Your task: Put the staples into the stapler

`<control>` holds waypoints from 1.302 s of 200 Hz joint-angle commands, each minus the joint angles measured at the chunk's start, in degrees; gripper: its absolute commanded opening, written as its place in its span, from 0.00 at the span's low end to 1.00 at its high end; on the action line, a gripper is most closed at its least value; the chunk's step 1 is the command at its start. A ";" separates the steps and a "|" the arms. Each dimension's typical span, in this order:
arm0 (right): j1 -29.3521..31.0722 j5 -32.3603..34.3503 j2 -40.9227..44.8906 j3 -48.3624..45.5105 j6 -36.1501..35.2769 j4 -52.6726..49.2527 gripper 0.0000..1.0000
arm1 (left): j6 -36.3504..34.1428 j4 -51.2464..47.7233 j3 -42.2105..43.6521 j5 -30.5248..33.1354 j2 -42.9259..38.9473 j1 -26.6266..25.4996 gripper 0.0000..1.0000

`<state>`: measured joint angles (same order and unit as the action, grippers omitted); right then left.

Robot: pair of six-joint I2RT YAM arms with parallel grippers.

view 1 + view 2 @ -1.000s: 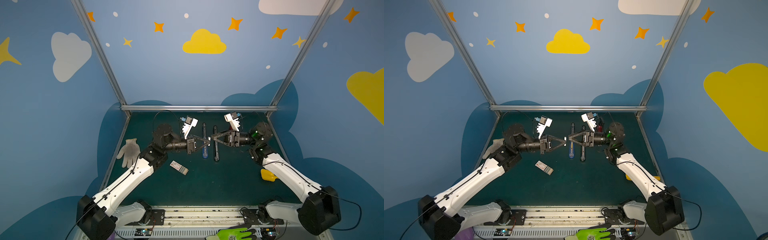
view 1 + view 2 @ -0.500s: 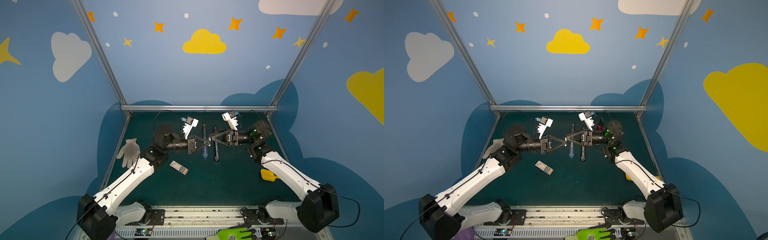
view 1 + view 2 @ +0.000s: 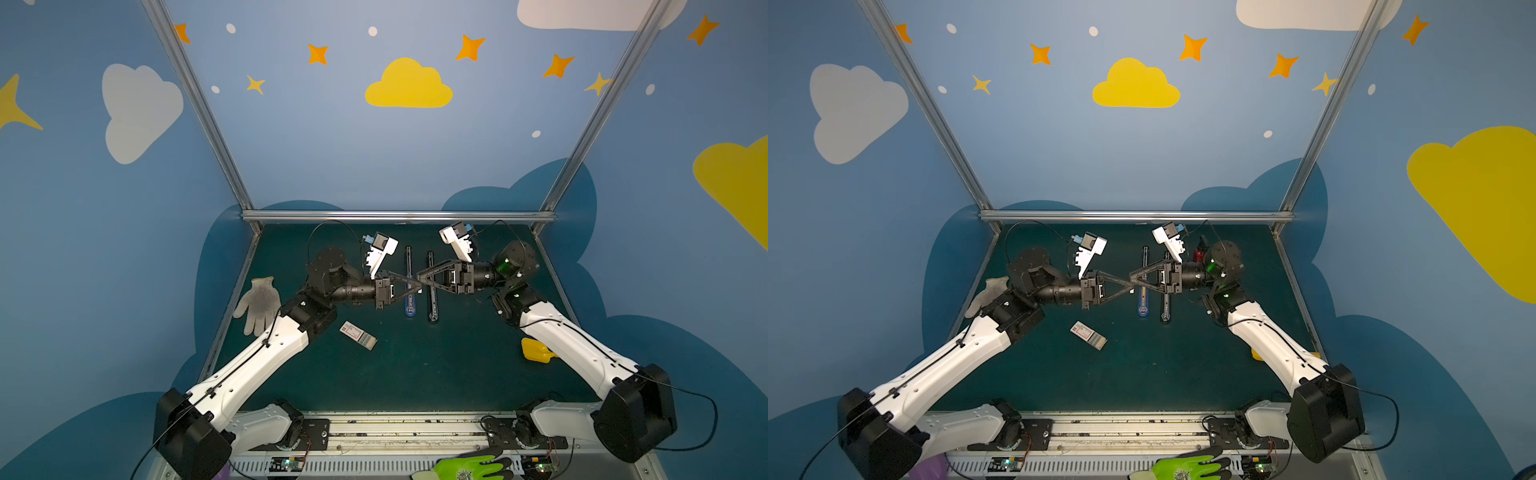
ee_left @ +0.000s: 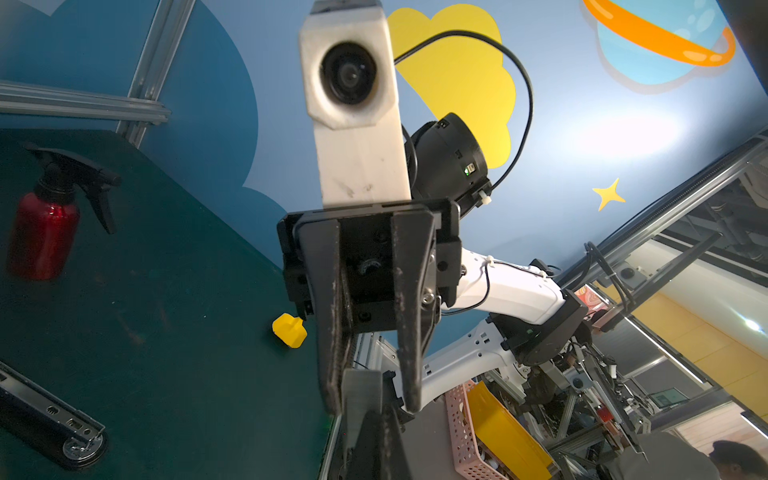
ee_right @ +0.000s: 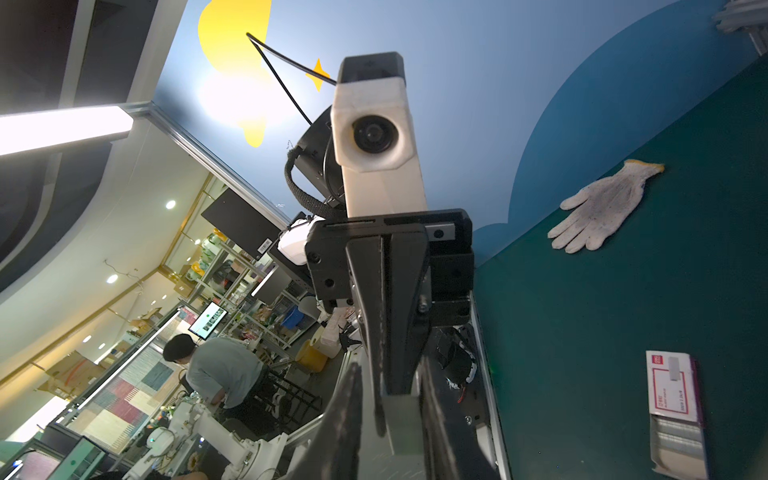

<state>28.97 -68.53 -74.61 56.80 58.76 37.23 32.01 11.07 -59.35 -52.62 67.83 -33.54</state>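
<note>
Slippage threatens the handover over the opened stapler: the left gripper pinches a staple strip, fingers of the right gripper stand spread around it, and early release could drop it onto the mat, where the staples box lies open by the left arm.

Right gripper nearer, jaws narrower around the grey strip in left gripper
</note>
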 commanded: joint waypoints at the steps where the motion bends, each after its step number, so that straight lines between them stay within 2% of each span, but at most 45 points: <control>1: 0.30 -1.47 -0.12 2.00 -0.69 1.75 0.24 | -0.63 0.71 -1.51 -0.29 0.00 -0.04 0.04; 42: 0.30 -1.77 -0.10 2.26 -1.08 1.77 0.15 | -1.05 -0.07 -1.99 -0.13 0.02 -0.03 0.04; 81: 0.30 -1.52 0.14 2.44 -2.13 0.95 0.12 | -1.51 -1.25 -2.33 0.41 -0.14 -0.03 0.05; 94: 0.14 -1.13 0.17 2.56 -2.40 0.23 0.13 | -1.94 -2.12 -2.47 1.00 -0.28 0.02 0.10; 123: -0.45 -0.05 0.60 2.86 -4.08 -2.82 0.13 | -2.26 -3.20 -2.24 1.99 -0.92 -0.03 0.36; 147: -1.30 0.98 0.89 2.71 -5.32 -4.84 0.13 | -2.73 -4.13 -2.09 2.67 -1.72 -0.03 0.44; 196: -3.86 1.56 2.03 2.79 -8.92 -10.86 0.13 | -3.22 -8.06 -0.49 5.72 -5.29 2.64 0.45; 208: -4.88 1.88 2.56 2.71 -10.61 -13.69 0.13 | -2.76 -10.07 0.33 8.80 -6.05 4.12 0.50; 231: -6.95 2.70 3.82 2.80 -15.85 -21.66 0.13 | -4.01 -17.45 0.09 18.44 -5.21 5.75 0.51; 260: -9.33 4.54 6.65 2.17 -23.06 -32.86 0.13 | -6.28 -27.59 -4.76 27.88 3.32 6.27 0.52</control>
<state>21.17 -65.60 -71.24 57.71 43.97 15.70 28.12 -5.74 -60.66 -35.14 64.45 -27.70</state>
